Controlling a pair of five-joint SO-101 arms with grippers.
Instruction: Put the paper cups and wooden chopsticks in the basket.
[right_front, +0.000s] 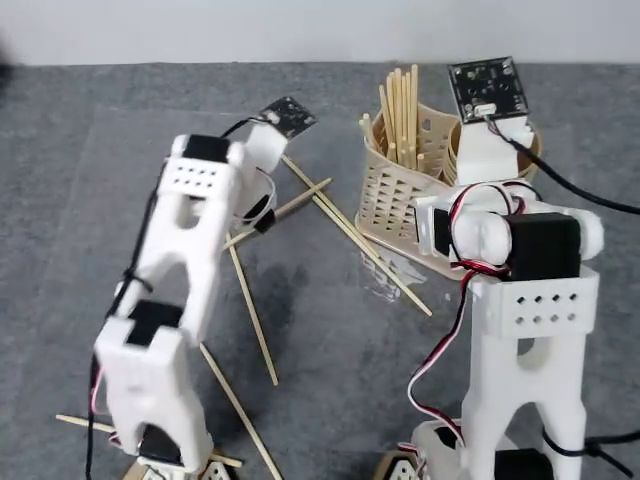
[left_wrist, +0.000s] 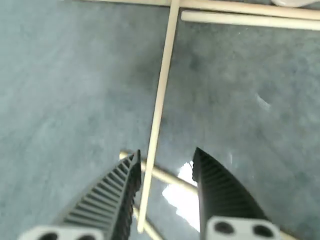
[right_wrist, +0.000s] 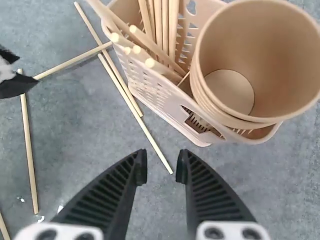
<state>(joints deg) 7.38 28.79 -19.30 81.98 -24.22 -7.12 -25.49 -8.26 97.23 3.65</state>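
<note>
Paper cups sit nested in one stack inside the basket, toward the far right of the grey mat. A bunch of wooden chopsticks stands in the basket beside them. Cups look done, sticks only partly. Several loose chopsticks lie on the mat, from just beside the basket across the middle to the near left corner. Left gripper has its jaws wide, low over the mat, with one stick running between them, unclamped. Right gripper shows a narrow gap and holds nothing, above the mat just beside the basket. Pale wall runs along the far edge.
</note>
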